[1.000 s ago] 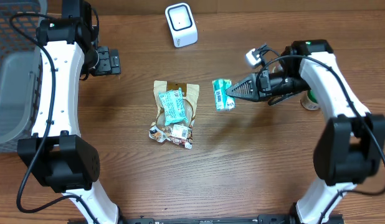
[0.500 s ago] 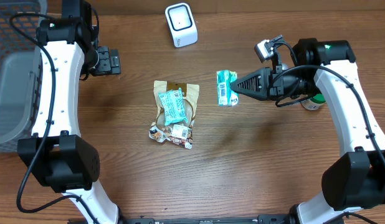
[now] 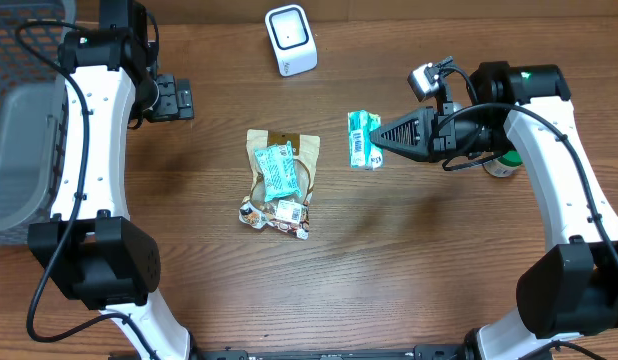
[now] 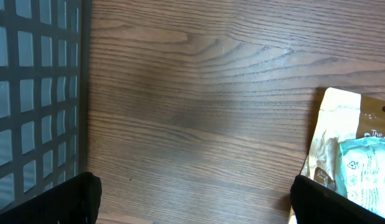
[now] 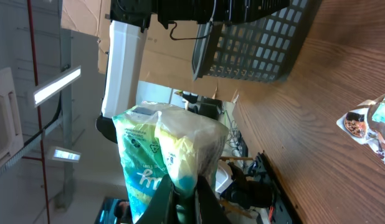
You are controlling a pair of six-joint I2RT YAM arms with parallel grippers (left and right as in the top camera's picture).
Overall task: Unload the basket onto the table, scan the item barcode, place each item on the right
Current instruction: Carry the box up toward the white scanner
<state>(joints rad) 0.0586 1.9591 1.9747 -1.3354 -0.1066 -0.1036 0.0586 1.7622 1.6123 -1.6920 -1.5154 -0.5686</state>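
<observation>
Held item: a small green-and-white plastic snack packet [image 3: 363, 140] hangs clear of the brown wooden table [image 3: 389, 280], pinched at one end so most of its printed face stays uncovered.
Right claw: the right gripper [image 3: 382, 140] has its fingers pressed together on the packet's crimped edge. In the wrist view the bag [image 5: 167, 155] bulges just above the closed tips.
Label side: a pale panel on the packet faces up toward the overhead camera. It is likely the barcode, though too small to read.
Scanner: the white rounded barcode scanner [image 3: 290, 40] stands at the far edge of the table, well apart from the packet.
Left claw: the left gripper [image 3: 186, 98] has its jaws wide apart and holds nothing. It sits beside the dark grey mesh basket [image 3: 19, 120] — probably parked out of the way.
Waiting pile: a tan paper pouch [image 3: 279, 185] with smaller wrappers on it lies mid-table, untouched.
Step judged: carrying the packet to the scanner. The label must turn toward its window.
Risk: an edge pinch lets a soft bag sag or twist — the code may tilt away.
</observation>
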